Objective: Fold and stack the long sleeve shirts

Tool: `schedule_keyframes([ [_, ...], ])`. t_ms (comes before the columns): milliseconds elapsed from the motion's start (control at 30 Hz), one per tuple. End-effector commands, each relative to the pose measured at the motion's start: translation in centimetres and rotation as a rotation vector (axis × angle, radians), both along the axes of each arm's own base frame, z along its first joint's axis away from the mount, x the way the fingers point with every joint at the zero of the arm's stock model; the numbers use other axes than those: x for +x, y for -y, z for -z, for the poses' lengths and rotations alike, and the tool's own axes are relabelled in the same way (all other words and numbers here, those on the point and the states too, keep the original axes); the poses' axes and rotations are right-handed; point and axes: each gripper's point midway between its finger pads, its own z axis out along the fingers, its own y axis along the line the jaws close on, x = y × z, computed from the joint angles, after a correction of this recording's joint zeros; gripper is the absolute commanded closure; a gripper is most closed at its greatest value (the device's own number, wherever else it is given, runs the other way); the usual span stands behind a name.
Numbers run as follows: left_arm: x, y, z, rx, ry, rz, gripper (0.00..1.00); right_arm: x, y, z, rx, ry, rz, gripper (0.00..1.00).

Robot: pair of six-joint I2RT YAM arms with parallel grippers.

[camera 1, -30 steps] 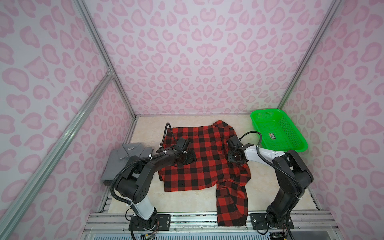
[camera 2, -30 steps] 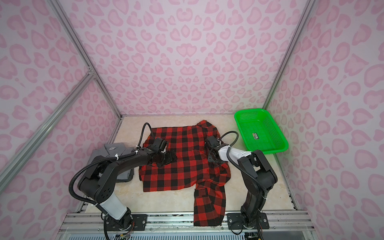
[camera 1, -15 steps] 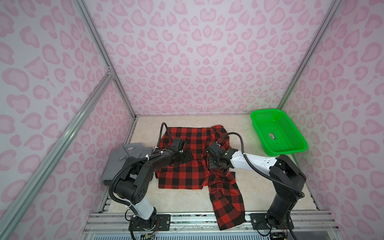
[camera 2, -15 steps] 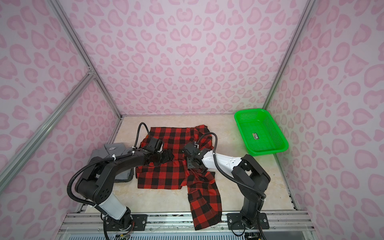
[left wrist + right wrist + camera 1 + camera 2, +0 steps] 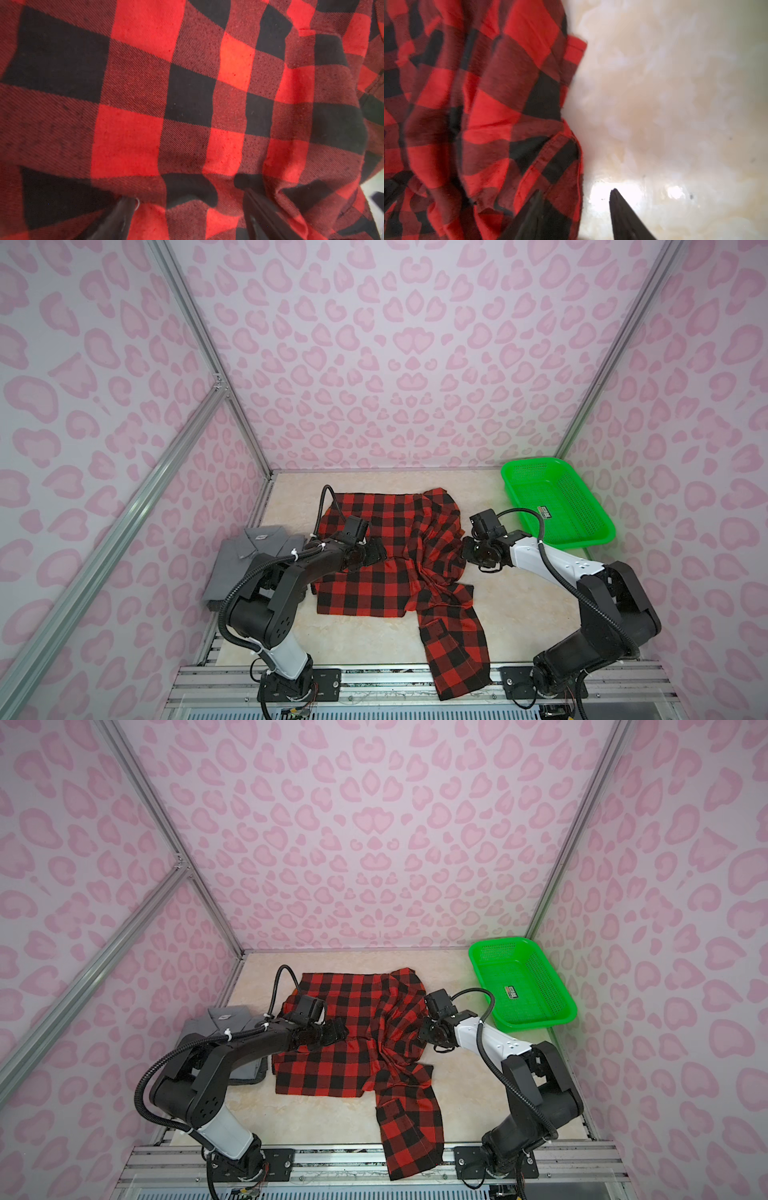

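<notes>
Our left pincer (image 5: pixel 190 204), spread wide, rests on the middle of the checked shirt (image 5: pixel 374 593) on the tabletop (image 5: pixel 365 641); the right pincer (image 5: pixel 576 192), also parted, straddles its bunched edge. We should nip that edge fully, then fold it over the pinned line.

a green perforated basket (image 5: pixel 590 540) sits on the beige desk (image 5: pixel 365 639) at its far right corner, a small label (image 5: pixel 545 513) inside it; pink-spotted walls (image 5: pixel 395 364) stand around, aluminium rails (image 5: pixel 374 676) along the front.
</notes>
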Motion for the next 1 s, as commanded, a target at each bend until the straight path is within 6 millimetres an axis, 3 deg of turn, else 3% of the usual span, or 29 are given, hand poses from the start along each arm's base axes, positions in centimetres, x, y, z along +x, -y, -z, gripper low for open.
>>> schedule_keyframes([
  [0,-3.1,-1.8,2.3,0.080,-0.141,-0.014,0.16,0.3,-1.6,1.3,0.129,-0.019,0.018,0.49],
  [333,-3.1,-1.7,2.4,0.070,-0.144,-0.017,0.16,2.0,-2.9,1.5,0.206,0.054,0.032,0.59],
  [500,-3.4,-1.7,2.8,0.068,-0.151,-0.018,0.16,2.8,-4.2,0.7,0.268,0.101,0.024,0.69],
  [633,-3.5,-1.8,2.9,0.069,-0.153,-0.018,0.16,3.6,-4.4,-0.6,0.241,0.145,-0.002,0.83],
  [733,-3.6,-1.8,2.8,0.069,-0.151,-0.019,0.16,3.9,-3.0,-1.2,0.130,0.163,-0.003,0.92],
  [867,-3.8,-1.8,3.0,0.066,-0.156,-0.020,0.16,3.7,0.6,-1.4,-0.082,0.154,0.024,1.00],
  [967,-3.9,-1.9,3.4,0.066,-0.162,-0.020,0.16,3.4,3.6,-2.3,-0.243,0.167,0.059,1.00],
])
